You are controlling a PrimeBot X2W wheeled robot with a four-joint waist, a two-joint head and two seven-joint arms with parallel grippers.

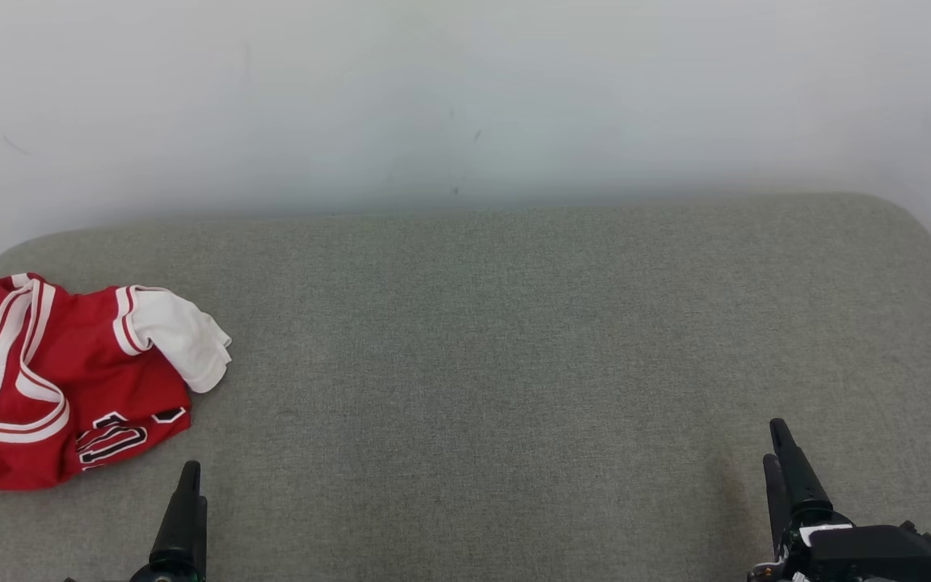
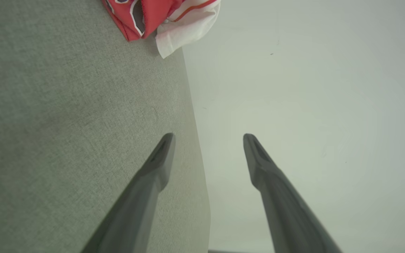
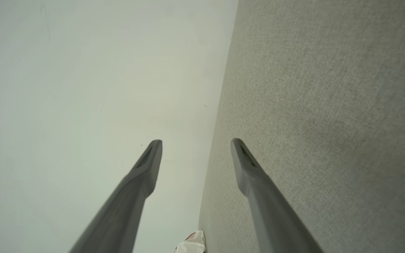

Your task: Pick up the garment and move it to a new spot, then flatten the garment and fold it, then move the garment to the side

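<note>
count: one garment [image 1: 61, 380], one grey table [image 1: 514, 323], two tools | garment: red with white trim, crumpled, middle left of head view, on table | left tool [image 2: 207, 138]: lower left, fingers spread, empty, near garment, not touching | right tool [image 3: 196, 142]: lower right, fingers spread, empty, well apart from garment

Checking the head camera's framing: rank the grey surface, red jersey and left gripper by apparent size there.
1. Grey surface, largest.
2. Red jersey.
3. Left gripper, smallest, though the frame's bottom edge cuts it off.
</note>
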